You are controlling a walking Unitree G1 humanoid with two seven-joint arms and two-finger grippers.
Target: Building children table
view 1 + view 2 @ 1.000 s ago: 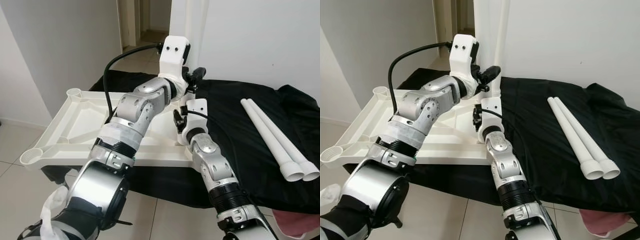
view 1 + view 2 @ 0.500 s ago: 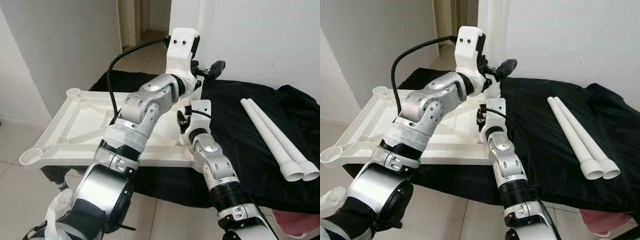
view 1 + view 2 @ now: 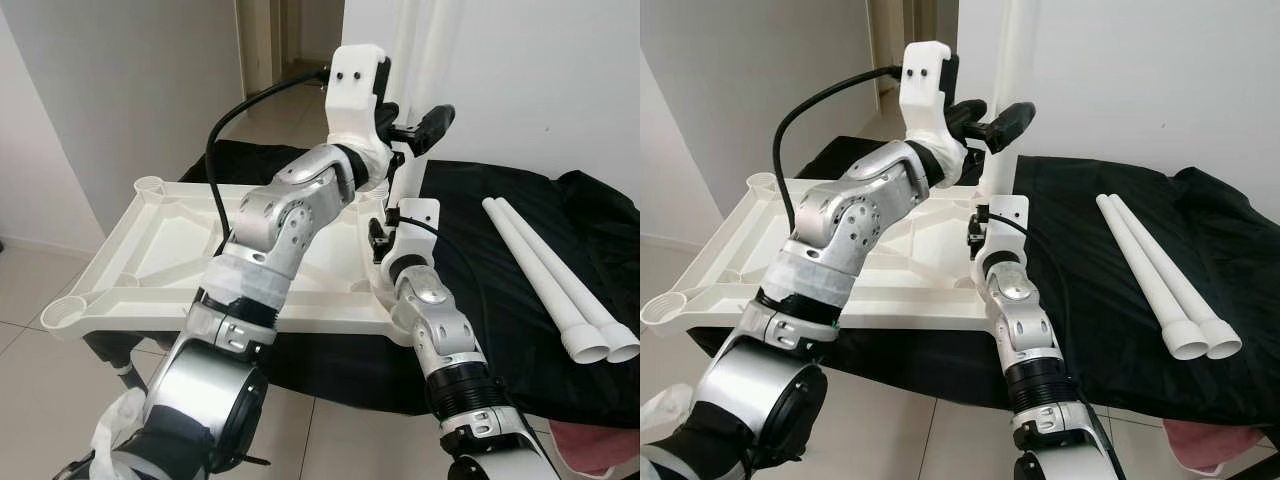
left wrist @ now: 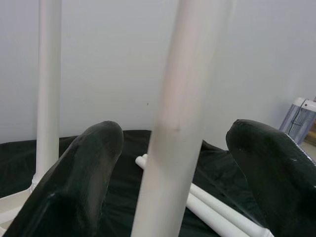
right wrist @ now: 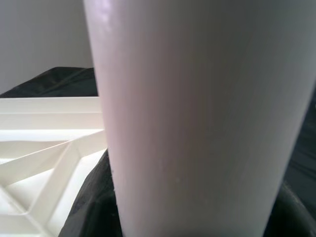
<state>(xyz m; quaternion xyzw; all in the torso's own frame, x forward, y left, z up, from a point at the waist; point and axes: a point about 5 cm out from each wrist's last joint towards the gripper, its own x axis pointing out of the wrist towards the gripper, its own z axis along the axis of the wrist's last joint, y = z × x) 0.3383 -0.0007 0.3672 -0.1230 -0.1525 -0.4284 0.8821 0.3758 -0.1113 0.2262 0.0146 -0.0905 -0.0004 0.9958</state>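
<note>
The upturned white tabletop (image 3: 150, 250) lay on a black cloth (image 3: 500, 270), underside up so its corner sockets faced upward to take legs; it serves as the landmark here. At its near left corner an empty socket (image 3: 62, 314) stood open, and another at the far left corner. Above the tabletop's near right corner the left gripper (image 4: 173, 163) had its fingers (image 4: 84, 173) spread wide on either side of an upright leg tube (image 3: 1002, 90), not touching it, probably to steady or regrip it. A second upright tube (image 4: 48, 89) stood beyond. Lower down at the same right corner, the right gripper (image 3: 385, 225) held the tube well above the tabletop, seemingly bringing it to the socket. Well right of the tabletop, two spare legs (image 3: 550, 285) lay side by side on the cloth, awaiting fitting. No brand, label or writing could be read.
</note>
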